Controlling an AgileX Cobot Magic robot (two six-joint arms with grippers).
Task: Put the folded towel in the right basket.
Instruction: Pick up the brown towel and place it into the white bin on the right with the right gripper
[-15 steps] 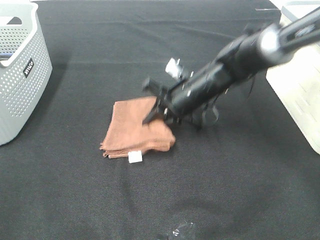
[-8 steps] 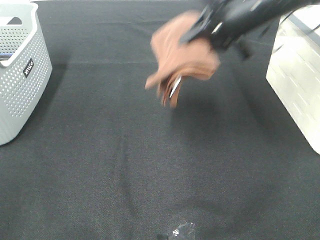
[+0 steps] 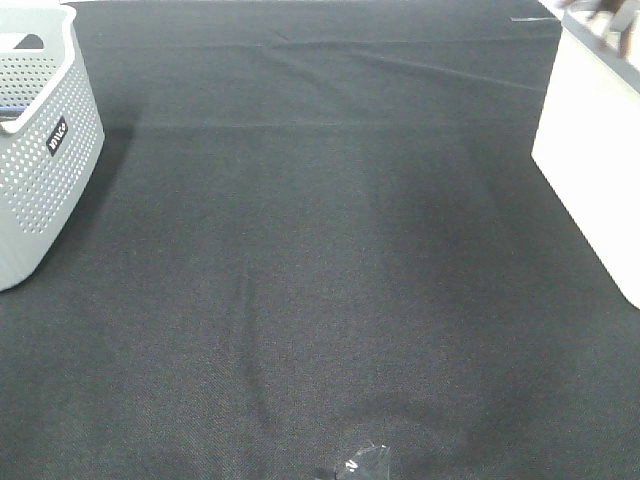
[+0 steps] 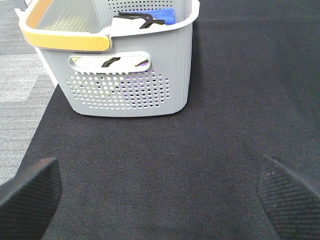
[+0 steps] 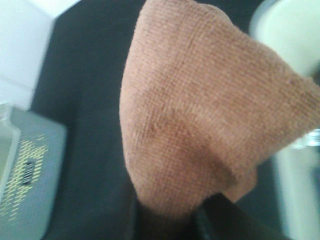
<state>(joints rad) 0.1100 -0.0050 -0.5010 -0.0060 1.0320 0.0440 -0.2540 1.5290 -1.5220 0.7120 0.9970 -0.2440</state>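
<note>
The folded brown towel fills the right wrist view and hangs from my right gripper, whose dark fingers are mostly hidden under the cloth. It is held high above the black table, with the cream right basket beside it. In the exterior high view the towel is out of sight. Only a blur shows at the top right corner, over the right basket. My left gripper is open and empty, low over the table in front of the grey basket.
A grey perforated basket stands at the table's left edge. In the left wrist view it has a yellow handle and holds several cloths. A small clear scrap lies at the front edge.
My right arm lifted the towel off the table's middle and carried it up and right, out of the exterior high view. The left arm has not moved.
</note>
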